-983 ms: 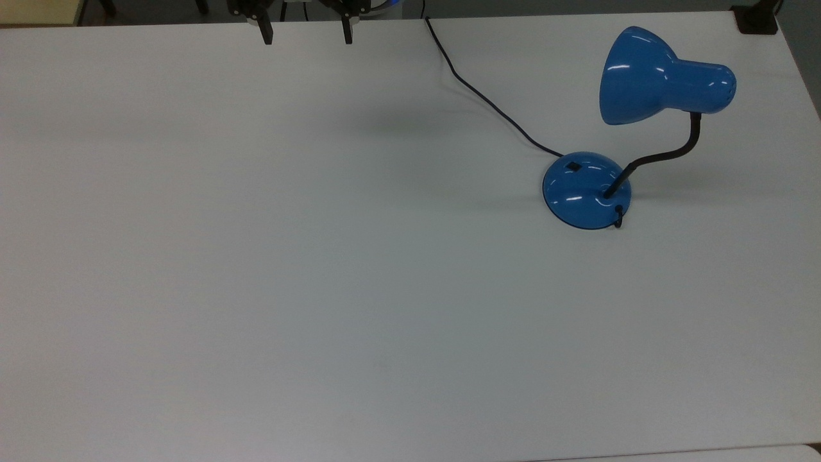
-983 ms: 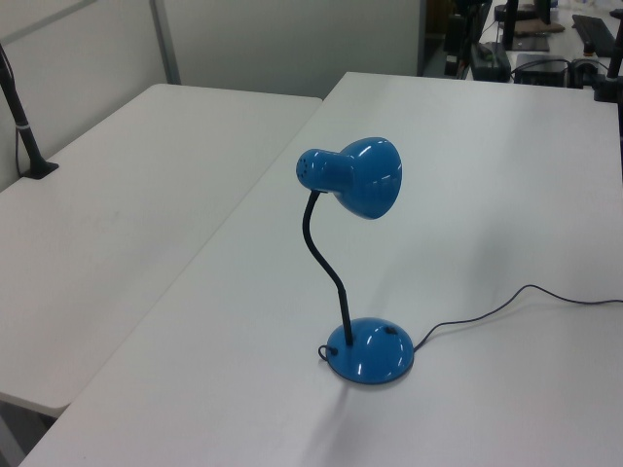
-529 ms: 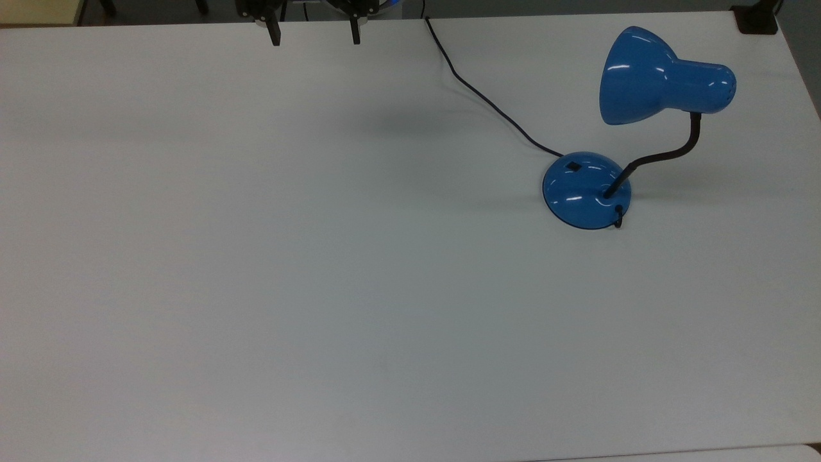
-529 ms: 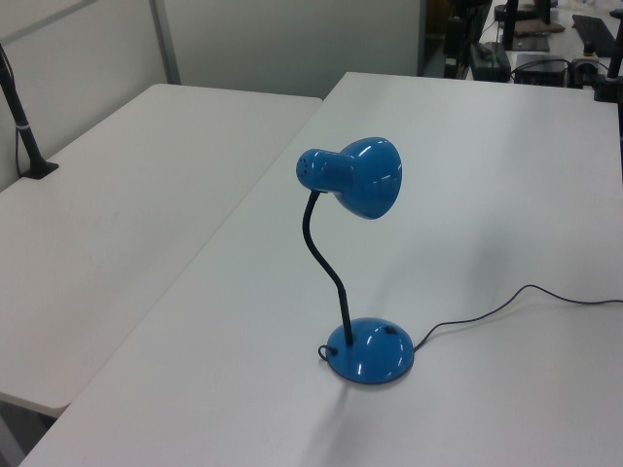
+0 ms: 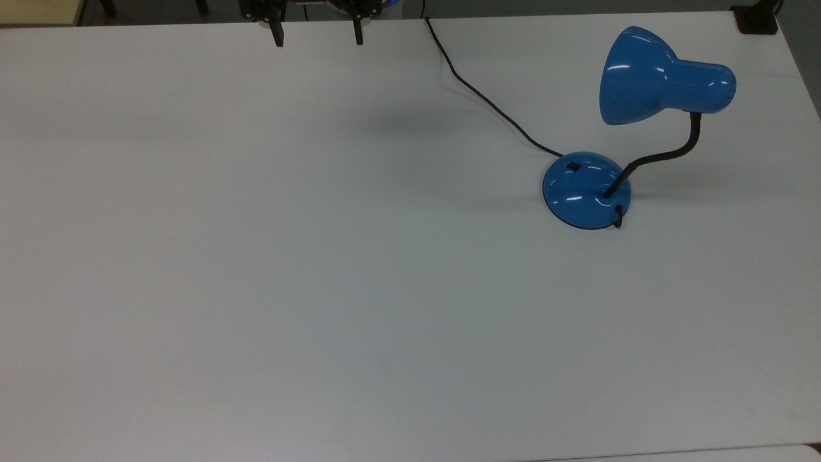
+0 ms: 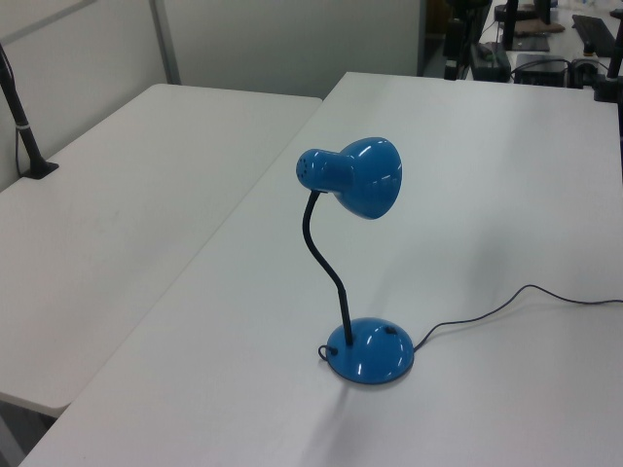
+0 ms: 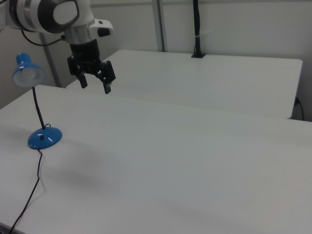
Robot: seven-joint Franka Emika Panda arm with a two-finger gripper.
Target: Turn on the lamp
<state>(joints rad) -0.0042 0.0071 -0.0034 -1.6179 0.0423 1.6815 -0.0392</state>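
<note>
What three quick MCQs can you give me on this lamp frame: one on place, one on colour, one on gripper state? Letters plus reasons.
1. Where is the lamp in the top view?
A. the top view's right
B. the top view's left
C. bottom centre

2. What colour is the lamp's shade?
A. red
B. blue
C. white

3. What state is the gripper in?
A. shut on the cord
B. pressing the switch
C. open, in the air

Answers: 1 A, the base sits well right of the table's middle. 2 B, shade and base are glossy blue. 3 C, in the right view the fingers stand apart, holding nothing, away from the lamp.
</note>
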